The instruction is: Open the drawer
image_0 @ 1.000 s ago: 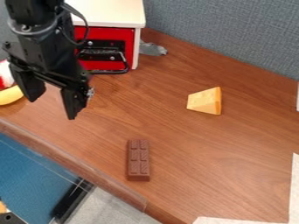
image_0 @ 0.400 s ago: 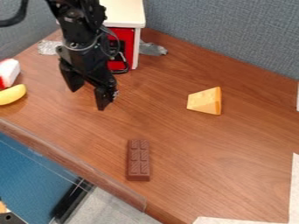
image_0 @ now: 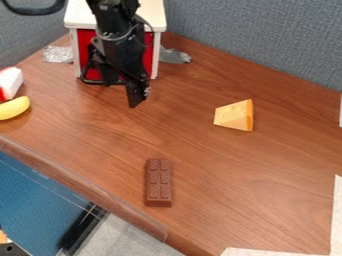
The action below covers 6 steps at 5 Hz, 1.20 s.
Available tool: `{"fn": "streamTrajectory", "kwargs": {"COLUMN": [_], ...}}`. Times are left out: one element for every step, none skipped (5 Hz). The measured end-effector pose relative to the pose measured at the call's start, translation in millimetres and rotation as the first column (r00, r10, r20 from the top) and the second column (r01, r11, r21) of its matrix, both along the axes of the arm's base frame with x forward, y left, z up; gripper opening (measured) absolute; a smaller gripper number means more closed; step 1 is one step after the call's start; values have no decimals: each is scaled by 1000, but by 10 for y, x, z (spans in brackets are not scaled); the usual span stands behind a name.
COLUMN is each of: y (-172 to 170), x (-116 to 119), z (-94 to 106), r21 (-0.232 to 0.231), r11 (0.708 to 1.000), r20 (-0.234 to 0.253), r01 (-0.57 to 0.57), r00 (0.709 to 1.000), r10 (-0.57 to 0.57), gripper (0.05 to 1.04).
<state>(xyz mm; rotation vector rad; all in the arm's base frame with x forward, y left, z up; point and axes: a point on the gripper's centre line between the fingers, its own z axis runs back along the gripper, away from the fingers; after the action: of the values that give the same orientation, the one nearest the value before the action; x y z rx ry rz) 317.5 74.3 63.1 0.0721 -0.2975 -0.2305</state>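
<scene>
The gripper hangs at the upper left, in front of the small white cabinet. It is open, its two fingers spread apart and pointing down. Behind it, the red drawer front stands between the cabinet's white side walls, its middle hidden by the arm. A black loop handle juts from the drawer's lower part. The left finger overlaps the handle in view; whether they touch I cannot tell. The right finger is lower, to the right of the handle.
A chocolate bar lies near the table's front edge, with a cheese wedge to the right. Far left are a yellow banana and a white and red object. Crumpled foil and a grey item flank the cabinet.
The gripper has moved right and back toward the cabinet from the left side, staying open. The drawer has not visibly moved, and its handle's left part has come into sight.
</scene>
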Motion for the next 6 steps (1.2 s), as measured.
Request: {"fn": "streamTrajectory", "kwargs": {"y": [-9,-36,10,81,121,195], "x": [129,168,159,172,152,133], "z": [137,205,110,103,53,50], "r21": [15,39,53,77,67,71], "r11": [997,991,976,959,947,929], "r20": [15,-12,-51,-43,-56,-52], "r01": [76,129,213,272,314,364], "r00": [997,992,976,962,949,931], "r10": [-77,-129,-211,-269,-310,-361], "gripper": [1000,1000,1000,1000,1000,1000]}}
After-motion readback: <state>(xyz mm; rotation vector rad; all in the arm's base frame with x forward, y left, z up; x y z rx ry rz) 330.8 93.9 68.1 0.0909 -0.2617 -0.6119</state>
